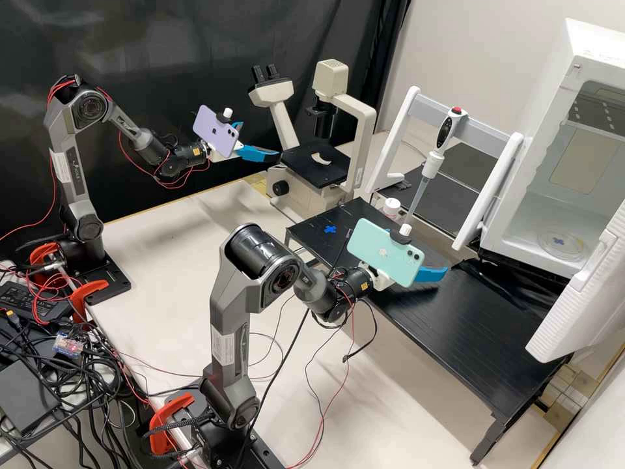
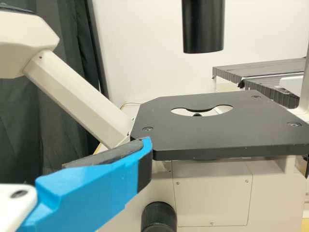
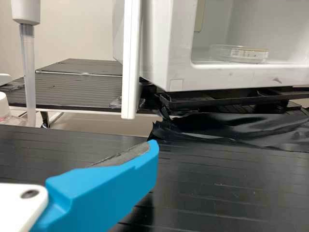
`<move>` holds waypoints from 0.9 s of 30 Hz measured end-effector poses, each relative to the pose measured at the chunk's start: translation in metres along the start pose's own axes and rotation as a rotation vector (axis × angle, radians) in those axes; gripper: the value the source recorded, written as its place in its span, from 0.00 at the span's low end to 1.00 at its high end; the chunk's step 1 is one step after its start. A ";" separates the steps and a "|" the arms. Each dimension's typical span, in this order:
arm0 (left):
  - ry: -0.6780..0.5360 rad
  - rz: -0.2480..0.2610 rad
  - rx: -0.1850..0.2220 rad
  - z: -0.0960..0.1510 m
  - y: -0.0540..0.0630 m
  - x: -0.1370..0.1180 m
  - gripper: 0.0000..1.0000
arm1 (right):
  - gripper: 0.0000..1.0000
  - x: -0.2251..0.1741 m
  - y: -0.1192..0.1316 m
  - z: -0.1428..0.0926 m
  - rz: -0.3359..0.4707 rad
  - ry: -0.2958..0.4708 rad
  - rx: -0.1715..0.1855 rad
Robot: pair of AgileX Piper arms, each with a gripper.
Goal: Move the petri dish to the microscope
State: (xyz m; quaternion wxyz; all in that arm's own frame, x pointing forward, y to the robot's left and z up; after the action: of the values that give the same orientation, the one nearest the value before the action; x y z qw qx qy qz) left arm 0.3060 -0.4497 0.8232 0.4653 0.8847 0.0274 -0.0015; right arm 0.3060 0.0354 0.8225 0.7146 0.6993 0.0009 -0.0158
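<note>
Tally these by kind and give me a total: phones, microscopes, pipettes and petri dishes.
Phones: 2
Microscope: 1
Pipette: 1
Petri dish: 1
Total: 5

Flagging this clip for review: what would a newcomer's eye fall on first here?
Probably the two phones mounted on the arms' wrists: the purple one near the microscope, and the mint-green one over the low black table. Next, the big white cabinet standing open at the high view's right, with a clear petri dish on its floor.
</note>
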 end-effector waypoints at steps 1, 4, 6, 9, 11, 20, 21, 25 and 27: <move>0.000 0.000 0.000 0.000 0.000 0.000 1.00 | 1.00 0.000 0.000 0.000 0.000 0.000 0.000; 0.000 0.000 0.000 0.000 0.000 0.000 1.00 | 1.00 0.000 0.000 0.000 0.000 0.000 0.000; 0.000 0.000 0.000 0.000 0.000 0.000 1.00 | 1.00 0.000 0.000 0.000 0.000 0.000 0.000; 0.000 0.000 0.000 0.000 0.000 0.000 1.00 | 1.00 0.000 0.001 0.001 0.002 -0.002 0.000; 0.000 0.000 0.000 0.000 0.000 0.000 1.00 | 1.00 0.000 0.003 0.004 0.002 -0.006 -0.007; 0.000 0.000 0.000 0.000 0.000 0.000 1.00 | 1.00 -0.015 0.048 0.033 0.099 -0.040 0.095; 0.000 0.000 0.000 0.000 0.000 0.000 1.00 | 1.00 -0.017 0.053 0.037 0.109 -0.042 0.103; 0.000 0.000 0.000 0.000 0.000 0.000 1.00 | 1.00 -0.020 0.077 0.051 0.163 -0.061 0.145; 0.000 0.000 0.000 0.000 0.000 0.000 1.00 | 1.00 -0.017 0.089 0.054 0.198 -0.058 0.153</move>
State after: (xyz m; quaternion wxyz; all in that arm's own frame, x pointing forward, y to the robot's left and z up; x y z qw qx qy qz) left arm 0.3060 -0.4497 0.8232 0.4653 0.8847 0.0274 -0.0015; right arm 0.2902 -0.0166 0.9132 0.6571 0.7476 -0.0902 0.0346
